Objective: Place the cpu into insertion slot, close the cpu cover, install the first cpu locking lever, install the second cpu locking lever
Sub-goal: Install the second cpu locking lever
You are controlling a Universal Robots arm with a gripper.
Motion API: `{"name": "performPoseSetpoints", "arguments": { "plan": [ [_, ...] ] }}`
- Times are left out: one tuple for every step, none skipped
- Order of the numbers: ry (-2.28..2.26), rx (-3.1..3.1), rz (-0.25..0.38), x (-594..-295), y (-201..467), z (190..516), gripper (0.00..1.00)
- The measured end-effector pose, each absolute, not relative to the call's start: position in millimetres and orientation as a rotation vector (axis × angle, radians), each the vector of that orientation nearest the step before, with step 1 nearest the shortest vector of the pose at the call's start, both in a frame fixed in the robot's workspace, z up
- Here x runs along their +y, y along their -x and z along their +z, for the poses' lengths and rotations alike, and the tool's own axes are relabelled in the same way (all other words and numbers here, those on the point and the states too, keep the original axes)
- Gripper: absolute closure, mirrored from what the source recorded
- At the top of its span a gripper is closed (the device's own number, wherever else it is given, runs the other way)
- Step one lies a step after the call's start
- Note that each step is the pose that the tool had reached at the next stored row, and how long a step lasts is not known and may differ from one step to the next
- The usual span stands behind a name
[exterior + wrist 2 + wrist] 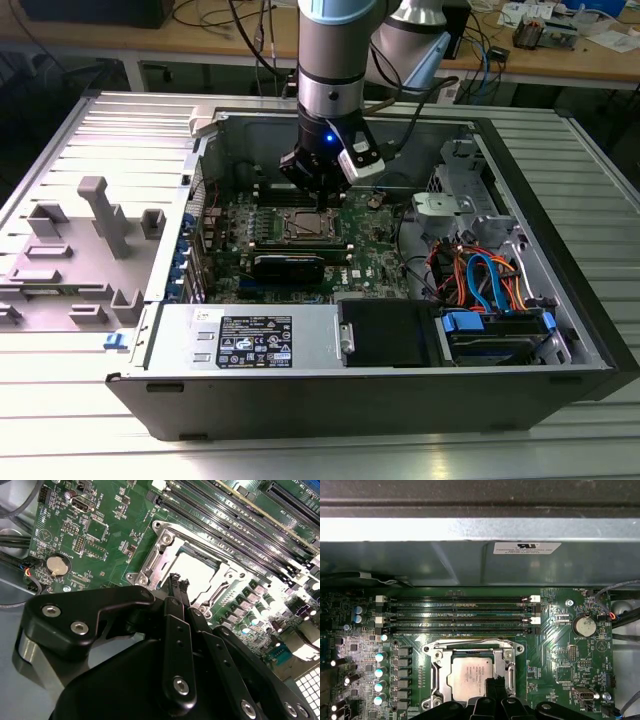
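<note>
1. At the exterior view's left, a grey moulded tray (75,250) lies on the ribbed table (560,440), just beside the open computer case (380,390).
2. Near the middle of the case, the green motherboard (375,245) lies flat, with the long black memory slots (457,614) beside the insertion slot (303,226).
3. The cpu (470,677) sits in the insertion slot, its dull grey face showing through the window of the cpu cover (436,672), which lies down flat over it.
4. The gripper (322,200) hangs over the far edge of the socket; in both wrist views its fingertips (180,587) stand close together at the cover's rim, pinched to a narrow point. They clamp no lever there.
5. A round coin battery (584,626) sits on the board, well apart from the socket.
6. At the exterior view's right, orange and blue cables (480,275) bunch above the drive bay.
</note>
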State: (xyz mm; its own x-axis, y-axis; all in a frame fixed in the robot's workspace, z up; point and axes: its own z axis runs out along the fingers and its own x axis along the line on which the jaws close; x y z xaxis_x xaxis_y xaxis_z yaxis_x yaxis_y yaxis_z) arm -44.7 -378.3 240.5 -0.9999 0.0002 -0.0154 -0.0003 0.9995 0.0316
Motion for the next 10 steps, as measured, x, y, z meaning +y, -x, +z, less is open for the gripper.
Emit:
{"name": "performPoseSetpoints", "arguments": {
  "plan": [
    [0.0,3.126,0.049,-378.3,44.6,240.8,0.89],
    [0.0,3.126,0.049,-378.3,44.6,242.7,0.89],
    [0.0,3.126,0.049,-378.3,44.6,245.7,0.89],
    [0.0,3.126,0.049,-378.3,44.6,246.5,0.89],
    [0.0,3.126,0.049,-378.3,44.7,247.1,0.89],
    [0.0,3.126,0.05,-378.6,44.6,247.2,0.89],
    [0.0,3.126,0.049,-379.4,44.5,247.2,0.89],
    [0.0,3.126,0.049,-380.3,44.6,247.2,0.89],
    [0.0,3.126,0.049,-381.5,44.6,247.3,0.89],
    [0.0,3.126,0.049,-383.3,44.7,247.3,0.89]
  ]
}}
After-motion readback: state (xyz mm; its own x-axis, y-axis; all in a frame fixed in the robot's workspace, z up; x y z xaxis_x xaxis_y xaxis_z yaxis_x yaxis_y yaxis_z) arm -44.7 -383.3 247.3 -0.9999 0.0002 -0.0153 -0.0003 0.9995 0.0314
